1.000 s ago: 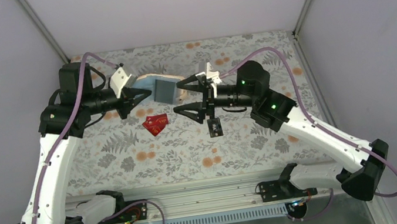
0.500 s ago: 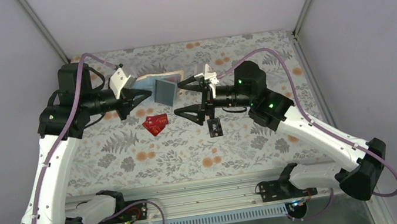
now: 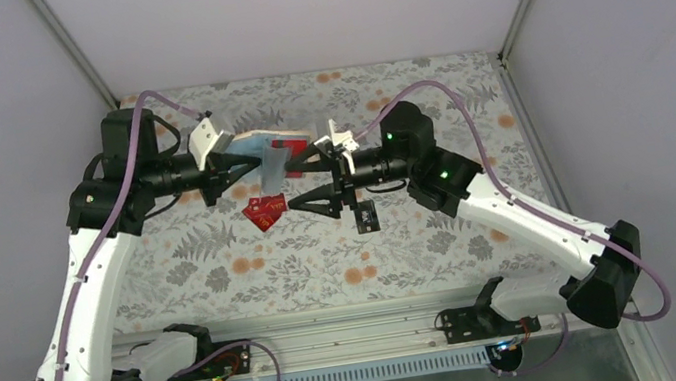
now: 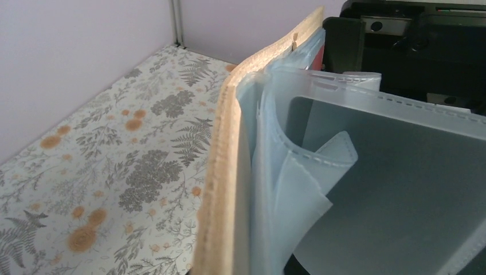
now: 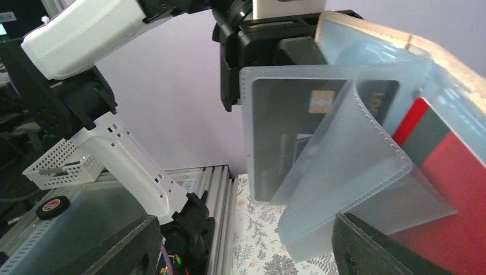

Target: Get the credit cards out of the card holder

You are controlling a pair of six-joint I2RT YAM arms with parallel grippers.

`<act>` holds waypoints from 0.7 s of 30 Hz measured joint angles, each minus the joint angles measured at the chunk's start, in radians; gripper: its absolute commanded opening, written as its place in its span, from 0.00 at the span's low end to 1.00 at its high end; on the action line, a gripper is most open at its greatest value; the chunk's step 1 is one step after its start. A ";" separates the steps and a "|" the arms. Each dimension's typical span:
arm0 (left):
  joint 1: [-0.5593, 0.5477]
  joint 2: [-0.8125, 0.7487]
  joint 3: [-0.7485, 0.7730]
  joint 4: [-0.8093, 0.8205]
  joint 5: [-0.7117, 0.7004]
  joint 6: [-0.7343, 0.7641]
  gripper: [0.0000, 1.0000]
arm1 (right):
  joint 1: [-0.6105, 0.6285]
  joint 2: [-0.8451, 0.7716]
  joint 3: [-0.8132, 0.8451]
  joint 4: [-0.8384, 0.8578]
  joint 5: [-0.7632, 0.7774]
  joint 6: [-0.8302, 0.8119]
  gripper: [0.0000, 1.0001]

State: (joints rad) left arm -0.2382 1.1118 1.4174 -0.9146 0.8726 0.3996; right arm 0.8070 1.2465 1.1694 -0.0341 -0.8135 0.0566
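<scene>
My left gripper (image 3: 232, 168) is shut on the card holder (image 3: 266, 155) and holds it in the air, tan outside (image 4: 222, 172), with its pale blue-grey clear sleeves (image 4: 298, 172) fanned open. In the right wrist view the card holder (image 5: 355, 154) shows a red card (image 5: 453, 177) in the back pocket. A dark card with a gold chip (image 5: 286, 132) sits in a front sleeve. My right gripper (image 3: 296, 185) is open, its jaws on either side of the sleeves' lower edge (image 5: 240, 252). Two red cards (image 3: 263, 210) and a black card (image 3: 365, 215) lie on the table.
The floral tablecloth (image 3: 223, 258) covers the table, with grey walls on three sides. The metal rail with both arm bases (image 3: 336, 337) runs along the near edge. The loose cards lie just below the two grippers.
My right gripper has moved left up to the card holder. The holder has turned and its sleeves have fanned out, so a red card now shows inside.
</scene>
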 measured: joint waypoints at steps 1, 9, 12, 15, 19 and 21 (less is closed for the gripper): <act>0.000 0.000 -0.001 0.000 0.000 0.000 0.02 | 0.006 0.000 0.000 0.000 0.001 0.000 0.65; 0.000 0.000 -0.002 0.002 -0.007 -0.005 0.02 | 0.018 0.028 0.079 -0.026 0.247 0.101 0.48; 0.003 0.000 -0.010 0.010 -0.027 -0.017 0.02 | 0.020 0.075 0.147 -0.065 0.352 0.180 0.42; 0.005 0.001 -0.019 0.009 -0.046 -0.023 0.02 | 0.025 0.103 0.162 -0.077 0.428 0.242 0.43; 0.005 0.001 -0.023 0.009 -0.063 -0.027 0.02 | 0.047 0.115 0.162 -0.111 0.537 0.305 0.50; 0.005 0.001 -0.023 0.010 -0.073 -0.030 0.02 | 0.068 0.110 0.161 -0.124 0.597 0.322 0.51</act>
State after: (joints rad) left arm -0.2329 1.1126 1.3945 -0.9051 0.7994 0.3698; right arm 0.8745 1.3563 1.3304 -0.1577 -0.2169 0.3782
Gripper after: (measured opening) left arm 0.044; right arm 0.494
